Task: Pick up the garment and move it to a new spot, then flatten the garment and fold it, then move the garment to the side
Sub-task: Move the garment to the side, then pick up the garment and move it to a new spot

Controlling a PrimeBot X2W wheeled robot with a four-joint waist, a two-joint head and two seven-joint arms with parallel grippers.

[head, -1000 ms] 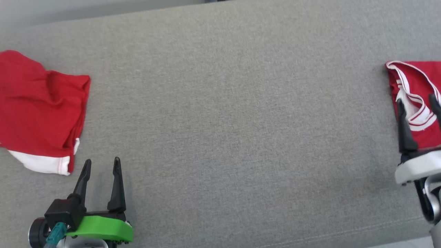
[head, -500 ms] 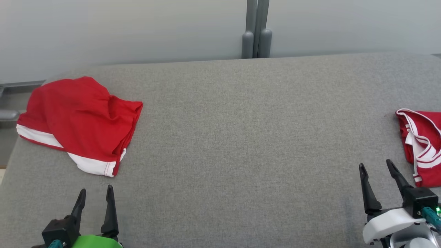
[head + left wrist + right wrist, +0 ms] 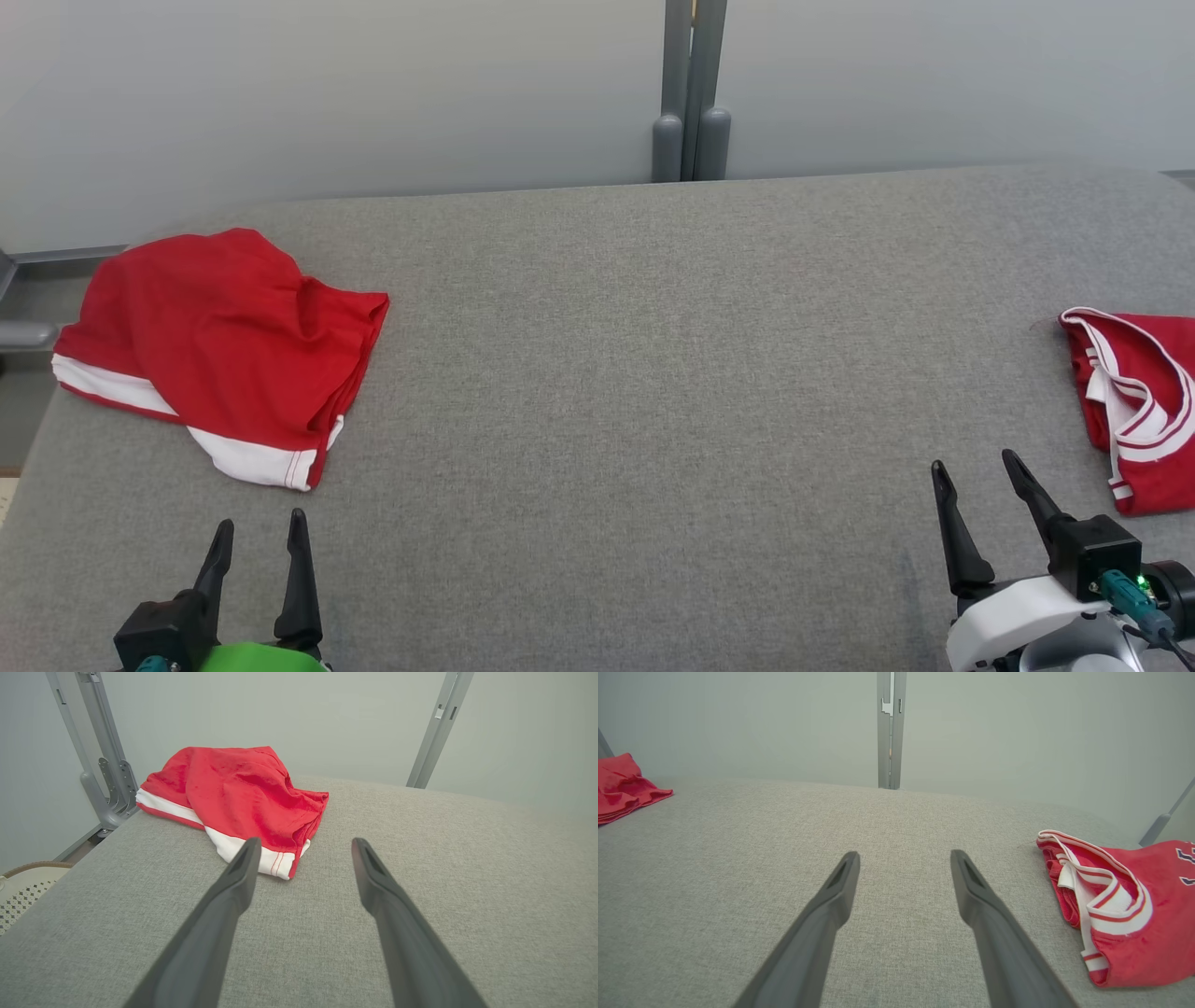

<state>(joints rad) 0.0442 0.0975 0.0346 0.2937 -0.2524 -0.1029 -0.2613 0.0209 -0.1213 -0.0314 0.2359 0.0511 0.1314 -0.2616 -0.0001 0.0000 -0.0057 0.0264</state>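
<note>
Nearest the robot, the left gripper (image 3: 260,519) hovers low over the grey table (image 3: 635,373), its fingers (image 3: 233,891) spread wide and holding nothing. The right gripper (image 3: 973,459) is the same, its fingers (image 3: 836,891) apart and empty.

Just beyond the right gripper and further right, a red jersey (image 3: 1144,411) lies folded on the table with its white trim twisted. Farther off on the left, red shorts (image 3: 215,336) lie rumpled.

The shorts look like the garment to pick up. The left arm should reach forward, come down over the near edge, and pinch several layers rather than the trim alone. It should then lift clear before carrying to the bare middle. A grey post (image 3: 691,93) stands behind.
</note>
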